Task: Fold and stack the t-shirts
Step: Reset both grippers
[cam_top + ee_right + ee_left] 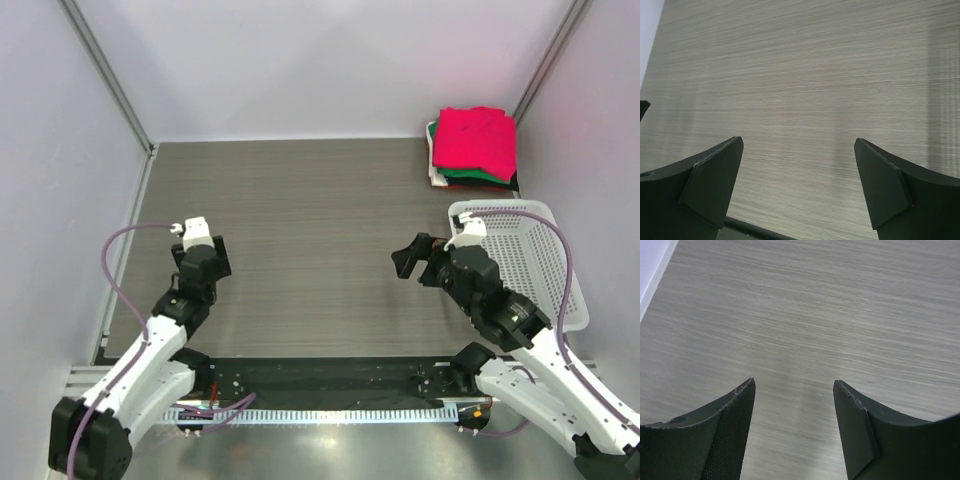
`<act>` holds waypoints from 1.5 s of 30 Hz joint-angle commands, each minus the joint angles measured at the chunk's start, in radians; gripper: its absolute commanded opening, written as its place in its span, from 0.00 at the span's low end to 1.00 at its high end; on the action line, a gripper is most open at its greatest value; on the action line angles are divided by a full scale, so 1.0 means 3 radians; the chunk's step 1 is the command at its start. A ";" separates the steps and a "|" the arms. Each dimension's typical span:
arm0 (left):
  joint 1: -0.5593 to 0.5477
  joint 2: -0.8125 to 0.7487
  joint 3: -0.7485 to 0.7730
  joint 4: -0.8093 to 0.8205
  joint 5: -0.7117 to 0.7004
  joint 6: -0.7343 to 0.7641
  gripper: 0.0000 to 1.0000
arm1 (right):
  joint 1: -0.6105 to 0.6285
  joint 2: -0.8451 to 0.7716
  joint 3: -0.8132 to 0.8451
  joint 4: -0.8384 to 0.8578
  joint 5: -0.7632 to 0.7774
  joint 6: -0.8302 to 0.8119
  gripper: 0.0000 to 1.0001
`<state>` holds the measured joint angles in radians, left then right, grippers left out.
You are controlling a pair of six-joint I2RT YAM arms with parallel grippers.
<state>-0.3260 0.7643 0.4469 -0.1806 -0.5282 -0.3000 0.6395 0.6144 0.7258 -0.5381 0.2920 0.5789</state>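
Observation:
The t-shirts (474, 146) lie folded in one stack at the back right corner of the table, a bright red-pink one on top with green, white and dark edges showing beneath it. My left gripper (207, 252) hovers over the left side of the table, far from the stack. In the left wrist view the left gripper (794, 385) is open, with only bare table between its fingers. My right gripper (413, 260) hangs over the table's middle right, in front of the stack. In the right wrist view the right gripper (799, 141) is wide open and holds nothing.
A white plastic mesh basket (500, 207) stands at the right edge, just in front of the stack and beside my right arm. Grey walls close the table at the back and both sides. A black rail (330, 385) runs along the near edge.

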 commanded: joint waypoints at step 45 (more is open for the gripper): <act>0.0796 0.2422 -0.0616 0.4314 0.0580 0.0591 1.00 | -0.0071 0.0518 -0.1386 0.2206 0.2120 -0.1279 1.00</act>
<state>-0.0608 1.4876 0.2501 1.0348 -0.2974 -0.1513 0.6346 0.7063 0.3561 -0.0727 0.7795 0.2825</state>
